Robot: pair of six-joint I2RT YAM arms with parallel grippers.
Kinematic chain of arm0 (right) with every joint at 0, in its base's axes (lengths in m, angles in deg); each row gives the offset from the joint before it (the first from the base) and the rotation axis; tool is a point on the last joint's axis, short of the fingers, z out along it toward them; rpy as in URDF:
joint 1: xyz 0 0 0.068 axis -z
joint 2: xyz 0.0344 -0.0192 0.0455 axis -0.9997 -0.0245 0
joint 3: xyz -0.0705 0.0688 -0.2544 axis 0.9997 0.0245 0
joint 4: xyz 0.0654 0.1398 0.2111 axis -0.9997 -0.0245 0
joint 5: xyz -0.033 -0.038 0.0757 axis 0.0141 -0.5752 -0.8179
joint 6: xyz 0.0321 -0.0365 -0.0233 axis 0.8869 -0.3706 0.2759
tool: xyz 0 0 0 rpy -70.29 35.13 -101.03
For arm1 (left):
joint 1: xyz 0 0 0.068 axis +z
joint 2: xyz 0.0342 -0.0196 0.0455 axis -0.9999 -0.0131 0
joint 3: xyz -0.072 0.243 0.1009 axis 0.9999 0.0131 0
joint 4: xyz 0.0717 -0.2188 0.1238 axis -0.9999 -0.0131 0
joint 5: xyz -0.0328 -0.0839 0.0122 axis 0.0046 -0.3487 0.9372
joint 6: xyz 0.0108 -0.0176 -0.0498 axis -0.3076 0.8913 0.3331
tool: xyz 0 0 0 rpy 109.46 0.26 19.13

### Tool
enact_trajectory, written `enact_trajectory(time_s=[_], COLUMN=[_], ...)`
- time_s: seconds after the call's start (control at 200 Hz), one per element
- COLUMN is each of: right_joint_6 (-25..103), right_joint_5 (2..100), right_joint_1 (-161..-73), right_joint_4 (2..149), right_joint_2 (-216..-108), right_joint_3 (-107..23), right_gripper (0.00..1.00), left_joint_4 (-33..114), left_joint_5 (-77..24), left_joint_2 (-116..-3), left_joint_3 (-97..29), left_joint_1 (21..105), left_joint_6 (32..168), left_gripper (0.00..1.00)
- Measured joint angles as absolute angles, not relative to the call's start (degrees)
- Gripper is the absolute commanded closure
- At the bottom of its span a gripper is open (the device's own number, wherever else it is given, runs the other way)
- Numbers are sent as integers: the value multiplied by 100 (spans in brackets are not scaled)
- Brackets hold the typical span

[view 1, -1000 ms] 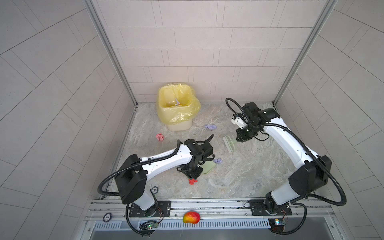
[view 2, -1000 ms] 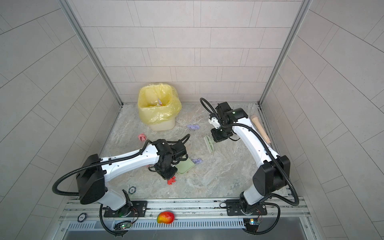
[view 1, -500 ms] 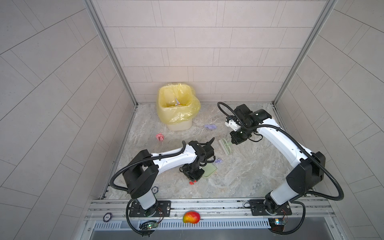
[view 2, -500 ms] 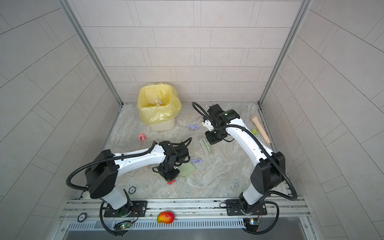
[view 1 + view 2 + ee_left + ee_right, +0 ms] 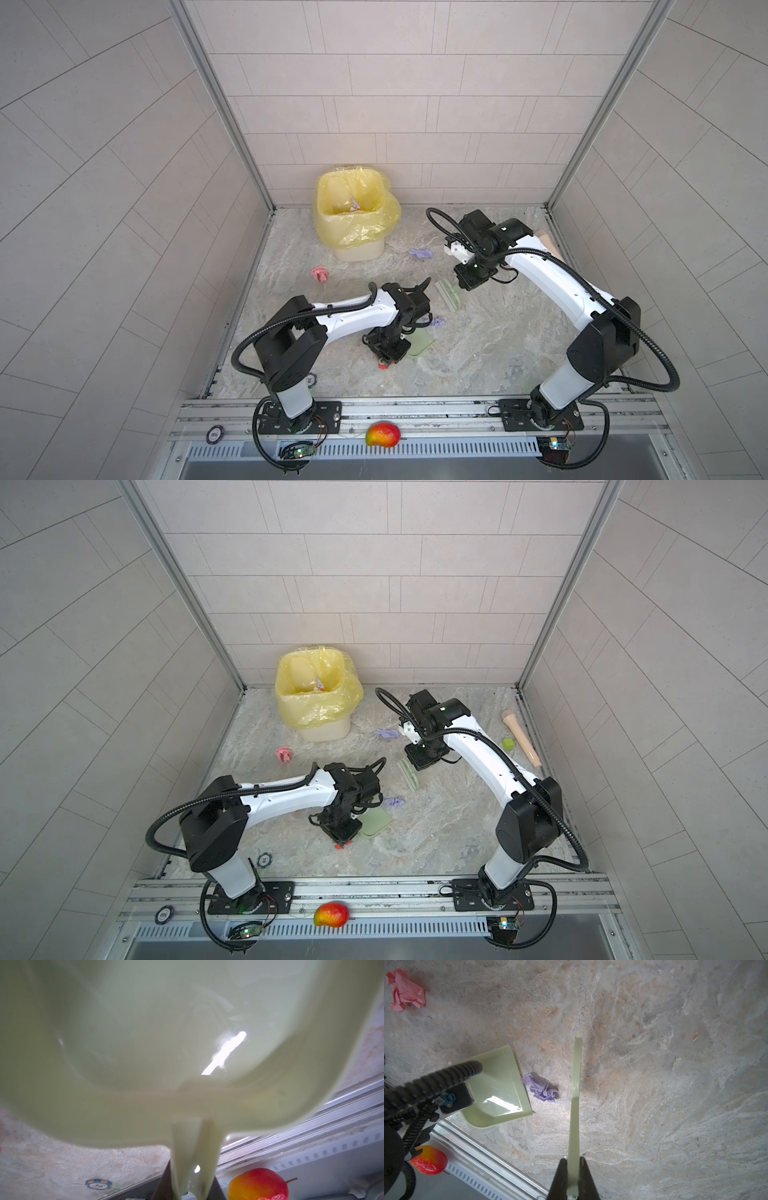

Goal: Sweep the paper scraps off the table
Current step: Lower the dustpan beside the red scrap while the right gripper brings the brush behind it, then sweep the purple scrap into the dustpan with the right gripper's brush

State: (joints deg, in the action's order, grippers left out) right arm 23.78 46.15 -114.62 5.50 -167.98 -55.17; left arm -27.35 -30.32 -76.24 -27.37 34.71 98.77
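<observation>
On table [image 5: 478, 353]: left gripper [image 5: 191, 1188] clamped on dustpan [image 5: 500, 1088], right gripper [image 5: 573, 1178] clamped on sweeper blade [image 5: 576, 1076], lavender scrap [image 5: 542, 1088] between both tools; yellow-lined bin [image 5: 353, 216], pink scrap [image 5: 320, 274] nearby.

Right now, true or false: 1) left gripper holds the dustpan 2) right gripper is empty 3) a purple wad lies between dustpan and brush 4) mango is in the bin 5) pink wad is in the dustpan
1. The left gripper holds the dustpan: true, by its handle.
2. The right gripper is empty: false; it is shut on the brush.
3. A purple wad lies between dustpan and brush: true.
4. The mango is in the bin: false; it sits on the front rail.
5. The pink wad is in the dustpan: false; it lies apart on the table.
</observation>
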Motion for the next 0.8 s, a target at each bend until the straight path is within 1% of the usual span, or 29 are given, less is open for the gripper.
enact_trajectory(time_s=[0.31, 0.801], right_joint_6=[2378, 2514], right_joint_5=[4726, 4805], right_joint_1=[-11586, -12043], right_joint_4=[504, 390], right_joint_2=[-16940, -17157], right_joint_3=[-5620, -5657], right_gripper=[100, 100], left_joint_4=[-2682, -2647], left_joint_5=[-3113, -3143], left_joint_2=[-7729, -7810], left_joint_3=[-2726, -2711], left_joint_1=[3469, 3471], left_joint_6=[9851, 9792], left_gripper=[100, 100])
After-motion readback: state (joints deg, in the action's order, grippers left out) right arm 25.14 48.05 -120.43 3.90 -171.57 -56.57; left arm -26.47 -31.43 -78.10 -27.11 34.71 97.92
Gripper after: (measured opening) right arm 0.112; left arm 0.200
